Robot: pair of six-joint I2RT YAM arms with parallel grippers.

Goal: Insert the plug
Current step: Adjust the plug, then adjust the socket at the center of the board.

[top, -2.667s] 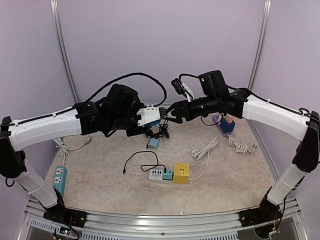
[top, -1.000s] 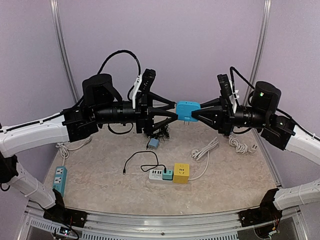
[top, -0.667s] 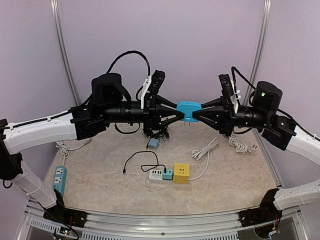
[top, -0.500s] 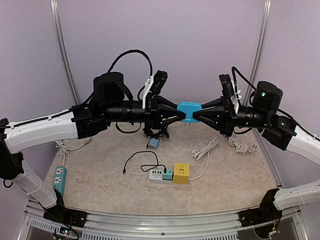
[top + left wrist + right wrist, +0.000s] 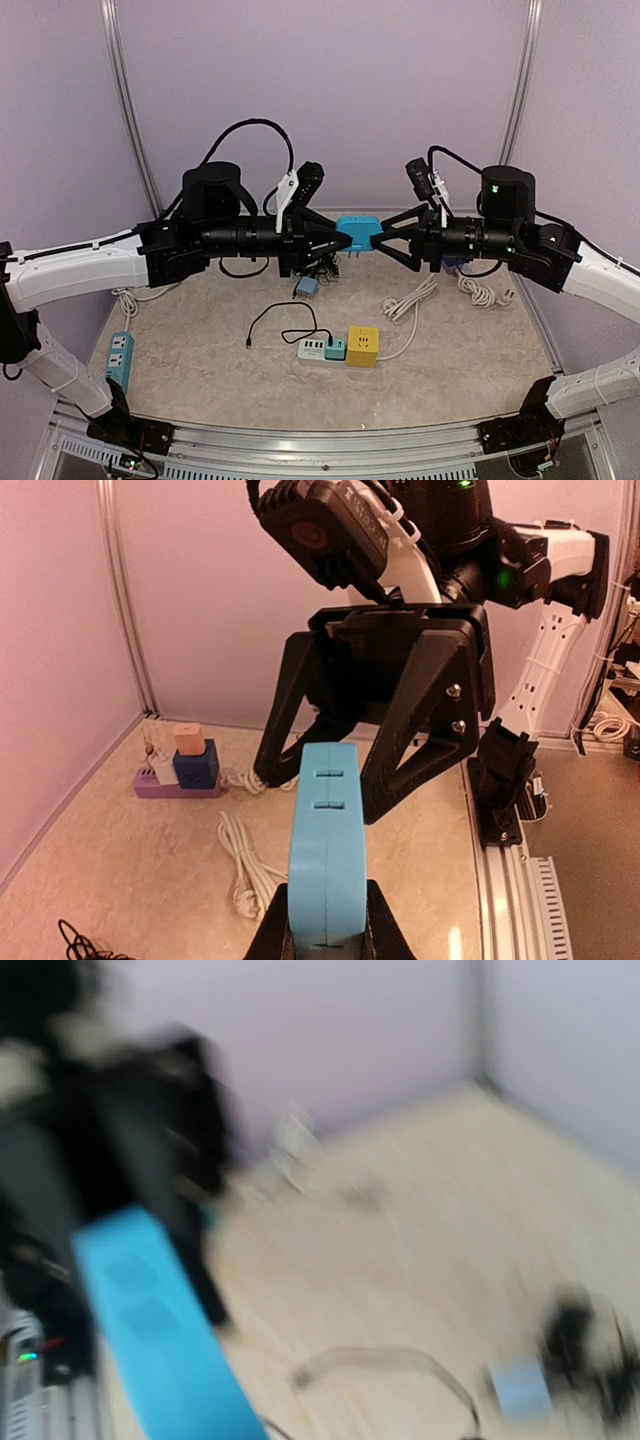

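Observation:
The blue plug (image 5: 357,232) hangs in mid-air above the back of the table, with my left gripper (image 5: 341,237) shut on its left end. In the left wrist view the plug (image 5: 327,840) stands on edge between my fingertips (image 5: 262,935), two slots showing on its narrow face. My right gripper (image 5: 381,241) sits just off the plug's right end, open, its jaws spread and not touching it. Its black fingers (image 5: 421,712) fill the left wrist view behind the plug. The right wrist view is blurred; the plug (image 5: 155,1335) shows at the lower left.
On the table lie a white power strip (image 5: 311,348) with a teal adapter (image 5: 335,349), a yellow cube socket (image 5: 362,345), a black cable (image 5: 272,322), a small blue adapter (image 5: 307,286), white cords (image 5: 411,296), a teal strip (image 5: 119,358) and a purple strip (image 5: 176,785).
My left gripper closed on the plug while the right one opened and let go. Both arms and the plug shifted a little to the left, and the right wrist turned.

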